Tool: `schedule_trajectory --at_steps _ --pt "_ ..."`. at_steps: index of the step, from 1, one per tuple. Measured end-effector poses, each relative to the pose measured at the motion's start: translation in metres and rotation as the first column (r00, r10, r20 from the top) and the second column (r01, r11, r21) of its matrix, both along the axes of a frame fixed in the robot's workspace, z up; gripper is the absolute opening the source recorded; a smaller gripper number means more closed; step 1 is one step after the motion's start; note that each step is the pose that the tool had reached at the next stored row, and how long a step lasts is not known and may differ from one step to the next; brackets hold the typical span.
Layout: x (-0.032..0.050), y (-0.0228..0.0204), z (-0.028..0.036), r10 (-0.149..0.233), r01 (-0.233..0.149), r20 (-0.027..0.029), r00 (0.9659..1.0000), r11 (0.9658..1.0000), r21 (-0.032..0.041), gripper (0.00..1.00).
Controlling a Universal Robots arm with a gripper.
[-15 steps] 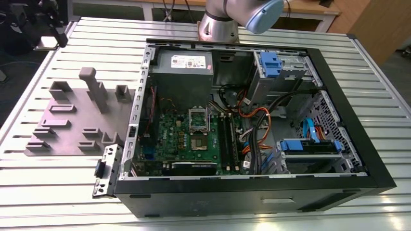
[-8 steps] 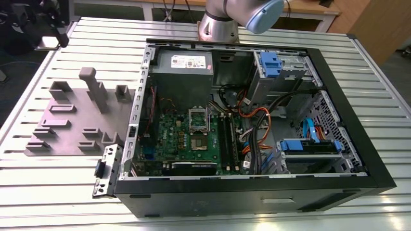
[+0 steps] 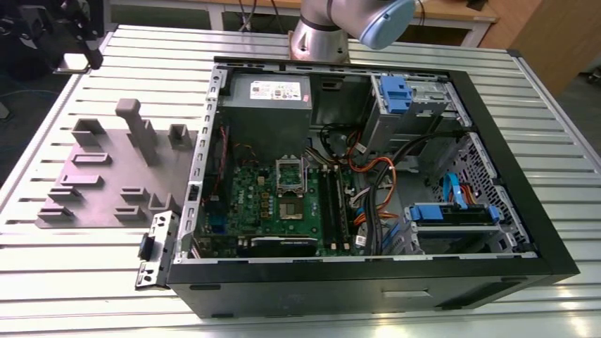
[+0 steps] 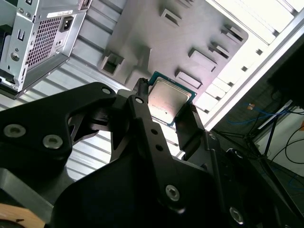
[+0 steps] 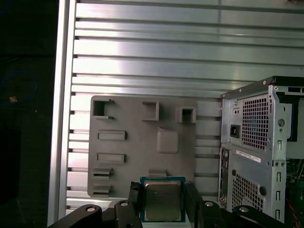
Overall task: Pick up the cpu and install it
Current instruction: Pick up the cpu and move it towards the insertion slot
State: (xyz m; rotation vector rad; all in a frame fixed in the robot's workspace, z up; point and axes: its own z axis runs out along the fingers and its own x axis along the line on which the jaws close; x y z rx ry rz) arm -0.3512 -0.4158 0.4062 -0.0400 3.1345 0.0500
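Black fingers (image 5: 135, 199) pinch flat, square, silvery cpu (image 5: 163, 200).

- The silver-grey metal robot arm (image 3: 319, 39) stood with its base column upright in the exterior view, and a blue-grey capped joint (image 3: 387, 21) sat just above and beside the column.
- The black two-fingered gripper (image 4: 166, 102) (image 5: 162, 197) was seen in both wrist views. Its body was built of black linkage plates fastened with silver screws.
- The black fingers (image 4: 189, 126) were closed against opposite edges of the small square silver-topped cpu (image 5: 162, 202), one finger on each side and touching it.
- The cpu was held flat between the fingertips, metal top towards both wrist cameras.
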Motion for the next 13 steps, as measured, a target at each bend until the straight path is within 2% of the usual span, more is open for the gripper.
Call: schedule_trajectory --at_steps 10,13 --pt "0.0036 -0.0001 0.0000 0.000 0.000 0.0000 1.0000 1.0000 -0.0001 0.47" --pt "0.0048 -0.0028 0.0000 0.000 0.000 -0.0001 1.0000 1.0000 -0.0001 0.47"
